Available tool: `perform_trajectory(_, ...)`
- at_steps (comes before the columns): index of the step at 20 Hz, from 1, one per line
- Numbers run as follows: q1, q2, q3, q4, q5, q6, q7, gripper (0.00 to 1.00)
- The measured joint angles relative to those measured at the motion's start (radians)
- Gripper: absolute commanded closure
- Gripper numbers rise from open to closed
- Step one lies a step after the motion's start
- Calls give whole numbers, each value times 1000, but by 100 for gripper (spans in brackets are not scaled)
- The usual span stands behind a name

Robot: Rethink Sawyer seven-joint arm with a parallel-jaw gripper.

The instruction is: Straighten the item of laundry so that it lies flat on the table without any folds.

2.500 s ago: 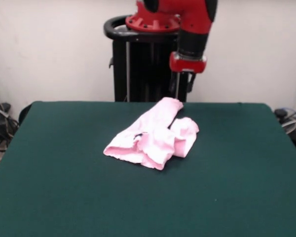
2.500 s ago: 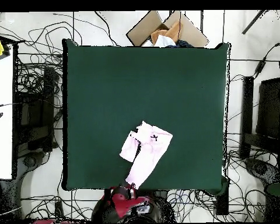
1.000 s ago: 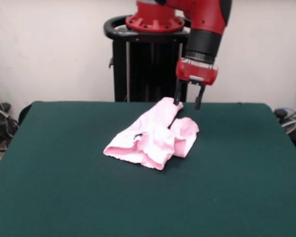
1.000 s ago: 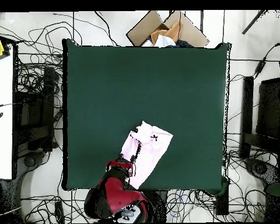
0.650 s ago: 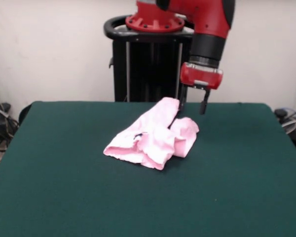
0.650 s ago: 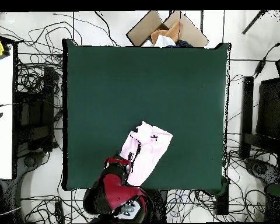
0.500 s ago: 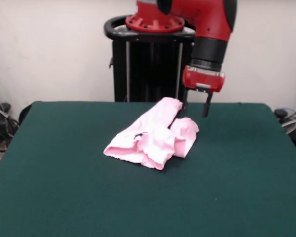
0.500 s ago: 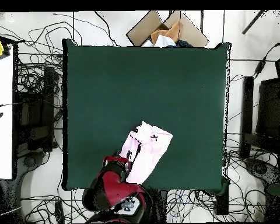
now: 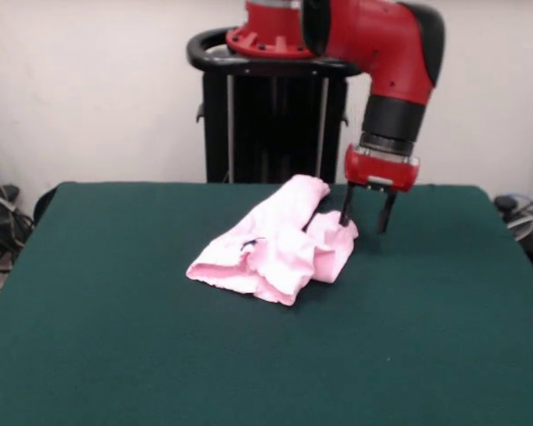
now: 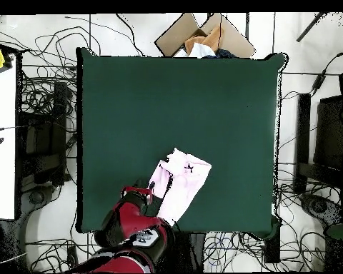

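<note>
**Gripper hung at the right-hand corner of the crumpled pants**

In the front view the gripper [image 9: 366, 221] stood low over the table [image 9: 115, 355], right of centre in the frame, its two dark fingers spread apart with nothing between them. The item of laundry [image 9: 275, 244] lay bunched near the middle of the frame, towards the upper part of the green top. Its long axis ran on a slant from a flattened edge at lower left up to a leg reaching to the upper right. The folded lump sat directly left of the fingers; the left fingertip seemed to touch that lump's right corner or hang just beside it, and I could not tell which. The other tip stood over bare felt. From overhead the pink cloth [image 10: 179, 181] lay in the lower middle, the gripper at its lower left edge. Any grasp, I judged, would take that nearest corner and draw it rightward in the front view, off the pile
</note>
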Motion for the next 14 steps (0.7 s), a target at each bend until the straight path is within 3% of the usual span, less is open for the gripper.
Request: perform_trajectory(14,56,96,-21,-45,43,50,0,0)
